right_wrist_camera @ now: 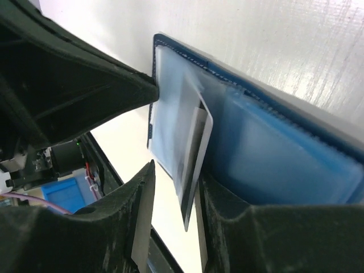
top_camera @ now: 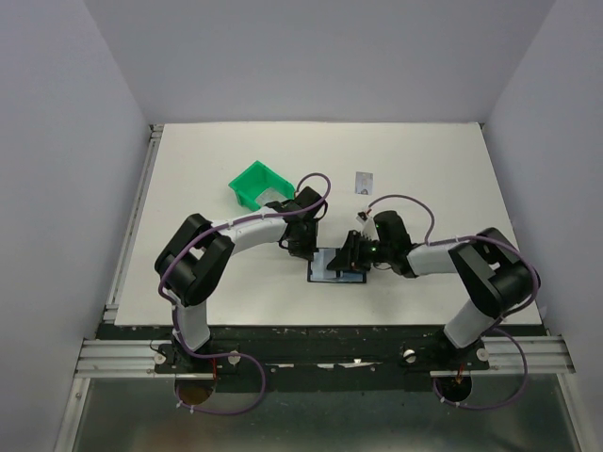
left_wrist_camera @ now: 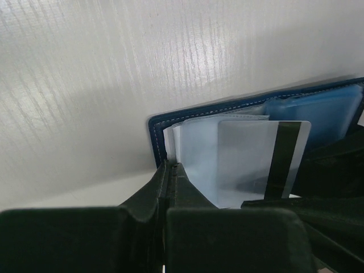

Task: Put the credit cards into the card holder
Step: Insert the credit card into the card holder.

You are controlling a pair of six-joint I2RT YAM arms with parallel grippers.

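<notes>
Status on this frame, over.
Left claw shut at corner of card holder. Right claw open astride striped card, partly sleeved. Second card loose on table. Nothing blocking.

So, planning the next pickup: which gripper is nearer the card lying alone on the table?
Right. The right gripper is at the open card holder, nearly in line with the loose card, on its near side. The left gripper is at the holder's left edge, farther off sideways.

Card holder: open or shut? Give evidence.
Open: the card holder lies spread, clear sleeves exposed, a striped card partly tucked in.
</notes>
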